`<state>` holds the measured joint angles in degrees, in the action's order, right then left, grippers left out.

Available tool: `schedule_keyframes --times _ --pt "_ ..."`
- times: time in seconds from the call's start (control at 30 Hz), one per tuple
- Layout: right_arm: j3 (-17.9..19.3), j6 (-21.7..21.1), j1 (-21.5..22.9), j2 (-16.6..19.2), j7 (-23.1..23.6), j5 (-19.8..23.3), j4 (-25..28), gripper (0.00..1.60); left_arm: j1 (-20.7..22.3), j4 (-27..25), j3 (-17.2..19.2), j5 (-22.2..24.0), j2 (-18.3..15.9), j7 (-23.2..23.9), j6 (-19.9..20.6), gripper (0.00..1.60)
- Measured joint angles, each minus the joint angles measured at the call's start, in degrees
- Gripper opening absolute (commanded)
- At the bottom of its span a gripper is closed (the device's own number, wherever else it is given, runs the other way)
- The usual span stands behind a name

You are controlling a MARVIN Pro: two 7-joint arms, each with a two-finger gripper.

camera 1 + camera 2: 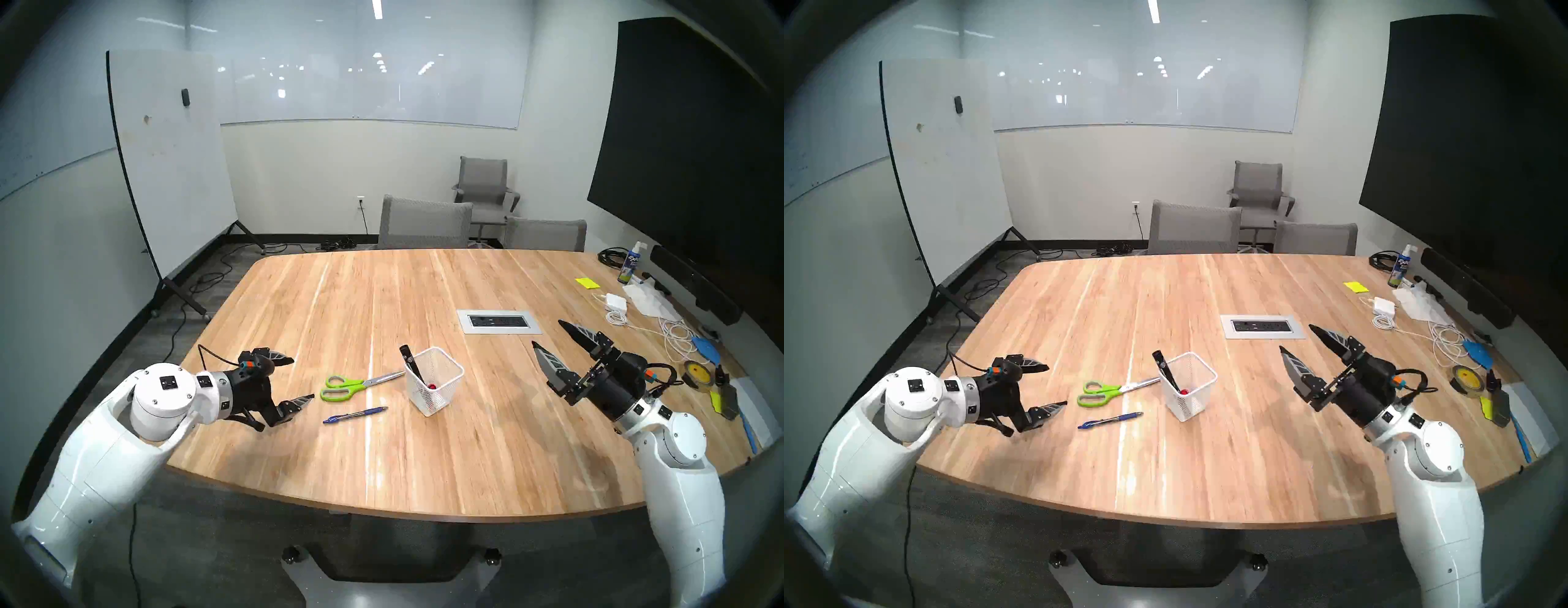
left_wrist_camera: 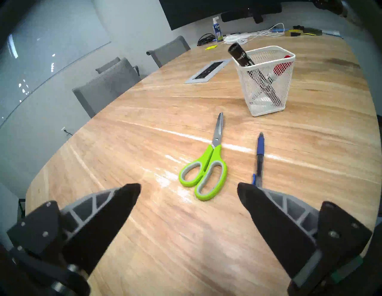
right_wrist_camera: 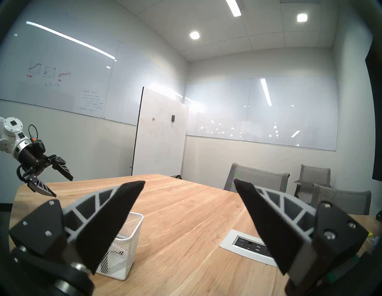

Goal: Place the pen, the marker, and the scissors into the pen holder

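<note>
- Wood-grain table (image 1: 424, 458) fills a meeting room with whiteboards and grey chairs; both arms hang above it.
- Left gripper (image 1: 300, 379): jaws spread wide and empty, angled down toward the table.
- Scissors (image 2: 206, 167) lie flat just ahead of the left jaws, roughly in line with the gap between them, green loops nearest the jaws and blades pointing away toward the pen holder (image 2: 266, 82).
- Pen (image 2: 259, 159) lies flat beside the scissors, apart from them; in the left wrist view its near end sits just beyond one fingertip, not touching.
- Pen holder stands upright farther out, beyond the scissor tips; a black marker (image 2: 240, 55) leans out over its rim and a red-capped marker (image 2: 282, 67) sits inside.
- Right gripper (image 1: 551, 339): jaws spread wide and empty, tilted slightly upward; the pen holder stands below and beside them, well clear.
</note>
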<state>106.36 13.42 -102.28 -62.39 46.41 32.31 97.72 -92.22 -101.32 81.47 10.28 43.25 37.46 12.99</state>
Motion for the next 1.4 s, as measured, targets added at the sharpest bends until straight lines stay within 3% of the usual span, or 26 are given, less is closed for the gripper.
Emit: schedule_keyframes --times 0.53,1.4 --pt "0.0 0.0 0.0 0.0 0.0 0.0 0.0 1.6 5.1 2.0 -6.5 -3.9 0.4 3.0 3.2 1.6" --pt "0.0 0.0 0.0 0.0 0.0 0.0 0.0 1.6 9.1 9.9 -7.1 -3.4 3.9 2.7 1.9 1.6"
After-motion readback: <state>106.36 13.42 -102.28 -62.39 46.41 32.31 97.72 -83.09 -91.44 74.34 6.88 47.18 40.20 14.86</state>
